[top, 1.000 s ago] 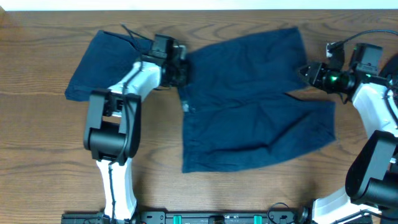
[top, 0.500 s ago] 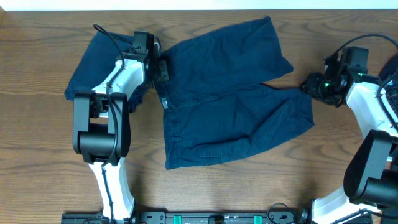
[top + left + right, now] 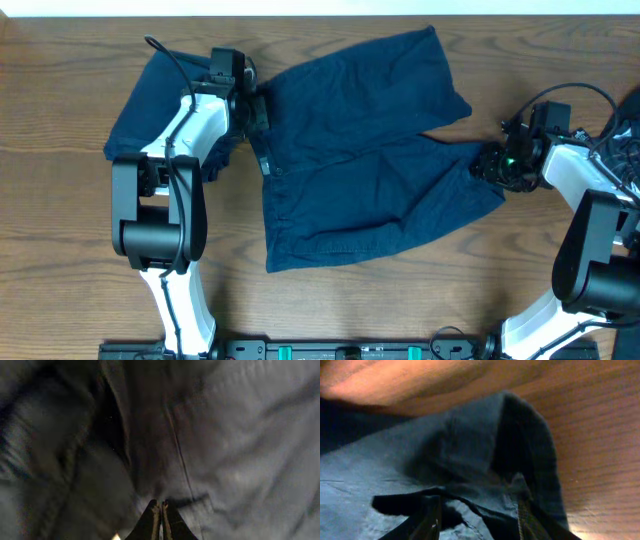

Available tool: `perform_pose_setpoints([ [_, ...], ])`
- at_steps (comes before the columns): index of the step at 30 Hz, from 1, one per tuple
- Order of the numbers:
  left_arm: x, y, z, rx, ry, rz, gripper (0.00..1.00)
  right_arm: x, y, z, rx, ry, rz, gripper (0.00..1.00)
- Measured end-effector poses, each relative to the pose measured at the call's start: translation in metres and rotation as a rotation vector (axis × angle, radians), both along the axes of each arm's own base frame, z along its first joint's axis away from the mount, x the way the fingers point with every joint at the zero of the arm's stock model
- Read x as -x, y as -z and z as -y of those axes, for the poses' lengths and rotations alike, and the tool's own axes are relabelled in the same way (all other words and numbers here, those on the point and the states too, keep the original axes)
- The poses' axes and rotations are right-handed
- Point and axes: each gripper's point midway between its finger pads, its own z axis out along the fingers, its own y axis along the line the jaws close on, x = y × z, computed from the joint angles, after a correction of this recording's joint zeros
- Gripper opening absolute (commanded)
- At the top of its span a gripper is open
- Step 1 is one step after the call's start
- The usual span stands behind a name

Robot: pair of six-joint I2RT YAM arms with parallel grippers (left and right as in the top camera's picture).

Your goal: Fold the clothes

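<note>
- Wooden tabletop (image 3: 60, 250) runs under everything.
- Mid-table lie the spread shorts (image 3: 370, 160), waistband to the left and legs fanned to the right. The cloth looks soft, light and limp, so I expect it to sag and drag. I judge the hems and waistband corners the best holds.
- My left gripper (image 3: 258, 108) is closed tight at the waistband; I cannot tell whether it pinches cloth.
- My right gripper (image 3: 487, 165) stands part open astride the nearer leg's hem, not clamped.
- Far left, a second pair (image 3: 150, 100) lies bunched.
</note>
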Motion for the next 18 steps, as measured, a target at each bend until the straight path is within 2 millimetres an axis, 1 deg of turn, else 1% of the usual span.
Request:
perform_pose_setpoints([
  [2,0.016,-0.004,0.007,0.039,0.022,-0.056,0.06,-0.002,-0.001,-0.003,-0.016,-0.008,0.014,0.47],
  [4,0.034,-0.014,0.013,0.081,0.042,-0.108,0.07,-0.002,-0.003,-0.009,-0.048,-0.030,0.025,0.47],
  [7,0.062,-0.029,0.022,0.129,0.067,-0.188,0.07,0.000,-0.005,-0.021,-0.103,-0.086,0.036,0.47],
  [9,0.078,-0.034,0.028,0.150,0.080,-0.244,0.07,0.003,-0.007,-0.024,-0.129,-0.107,0.035,0.48],
  [11,0.088,-0.032,0.032,0.156,0.090,-0.278,0.07,0.004,-0.009,-0.027,-0.148,-0.127,0.044,0.48],
  [14,0.105,-0.024,0.043,0.163,0.116,-0.329,0.07,0.005,-0.014,-0.030,-0.183,-0.162,0.065,0.44],
  [16,0.116,-0.018,0.050,0.159,0.136,-0.357,0.07,0.008,-0.015,-0.034,-0.197,-0.178,0.064,0.41],
  [18,0.128,-0.012,0.057,0.153,0.160,-0.385,0.07,0.012,-0.017,-0.037,-0.213,-0.195,0.057,0.36],
])
